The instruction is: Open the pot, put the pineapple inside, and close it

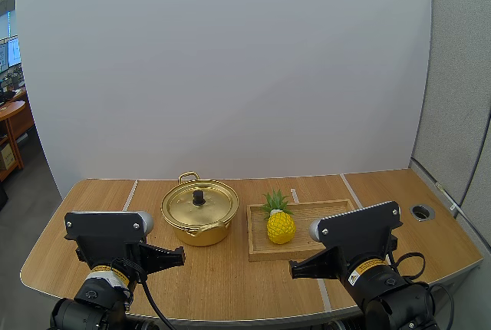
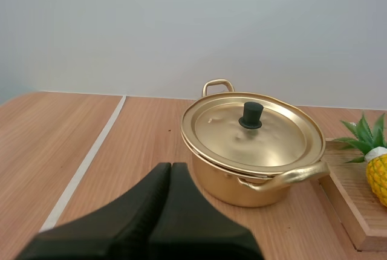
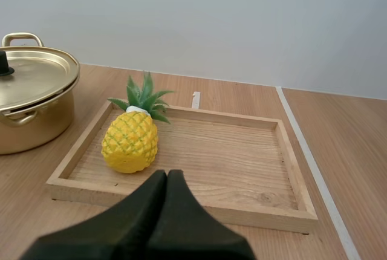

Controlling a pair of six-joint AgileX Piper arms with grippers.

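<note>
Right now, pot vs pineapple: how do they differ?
The pot is shiny gold metal; the pineapple is yellow with green leaves. The pot is clearly wider than the pineapple. The pot stands straight on the table, lid on; the pineapple sits in the wooden tray beside it. Shared: the left tool and right tool touch neither.

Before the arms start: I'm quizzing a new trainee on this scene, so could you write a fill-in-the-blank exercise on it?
1. The lid sits ____ the pot.
2. The pineapple rests in the wooden tray, to the ____ of the pot in the high view.
3. The left gripper and the right gripper are both ____, holding nothing.
4. The knob on the lid is ____ in colour.
Missing words: on; right; shut; black.
</note>
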